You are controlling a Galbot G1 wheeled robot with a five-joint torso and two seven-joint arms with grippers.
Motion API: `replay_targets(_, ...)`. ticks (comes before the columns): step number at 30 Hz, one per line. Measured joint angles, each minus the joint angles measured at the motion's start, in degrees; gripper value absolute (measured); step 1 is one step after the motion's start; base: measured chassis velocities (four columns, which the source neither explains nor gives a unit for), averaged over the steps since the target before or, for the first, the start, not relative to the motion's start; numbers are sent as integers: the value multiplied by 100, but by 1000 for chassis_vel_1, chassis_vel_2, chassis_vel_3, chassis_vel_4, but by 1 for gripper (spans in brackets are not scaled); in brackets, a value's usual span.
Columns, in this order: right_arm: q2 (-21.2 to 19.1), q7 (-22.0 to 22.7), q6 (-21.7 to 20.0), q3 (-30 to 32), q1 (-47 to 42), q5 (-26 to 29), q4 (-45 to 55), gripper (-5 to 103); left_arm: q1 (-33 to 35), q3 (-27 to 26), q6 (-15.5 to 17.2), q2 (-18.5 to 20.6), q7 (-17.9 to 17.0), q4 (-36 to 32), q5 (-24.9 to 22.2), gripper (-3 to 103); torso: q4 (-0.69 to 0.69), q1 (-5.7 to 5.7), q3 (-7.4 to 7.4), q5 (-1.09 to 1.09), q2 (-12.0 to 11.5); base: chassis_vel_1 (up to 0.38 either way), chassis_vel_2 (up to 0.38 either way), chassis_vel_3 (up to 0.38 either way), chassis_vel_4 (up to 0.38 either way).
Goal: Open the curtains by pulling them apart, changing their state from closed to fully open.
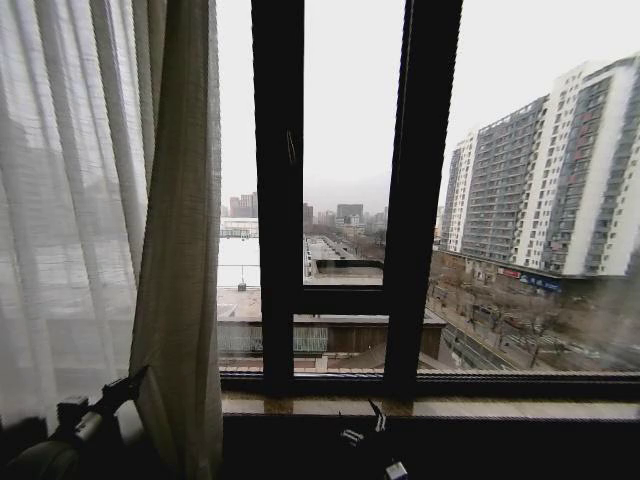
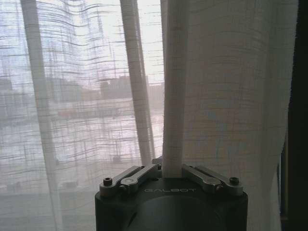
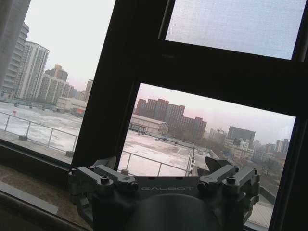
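A sheer white curtain (image 1: 70, 200) hangs over the left part of the window, its inner edge bunched into a beige-grey fold (image 1: 180, 260). In the left wrist view the woven curtain (image 2: 231, 96) spreads across the glass. My left gripper (image 2: 171, 168) is shut on one narrow vertical pleat (image 2: 173, 120) that rises from between its fingers. In the head view the left gripper (image 1: 125, 390) is low at the left, against the foot of the bunched fold. My right gripper (image 3: 162, 163) is open with nothing between its fingers, facing the bare window; it is low at the centre as the right gripper (image 1: 372, 432).
Two black vertical window frame bars (image 1: 277, 200) (image 1: 420, 200) stand in the uncovered glass. A stone sill (image 1: 500, 408) runs along the bottom, just ahead of the right gripper. Rooftops and tall buildings (image 1: 560, 170) lie outside.
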Motion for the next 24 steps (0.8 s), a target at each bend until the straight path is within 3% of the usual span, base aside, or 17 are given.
replay_targets(24,0,17,-3,-96,-83,-43,71,100,17,-5,-64,-184,3,49,40,0,0,0,0,1,0,149,149,-147,-148)
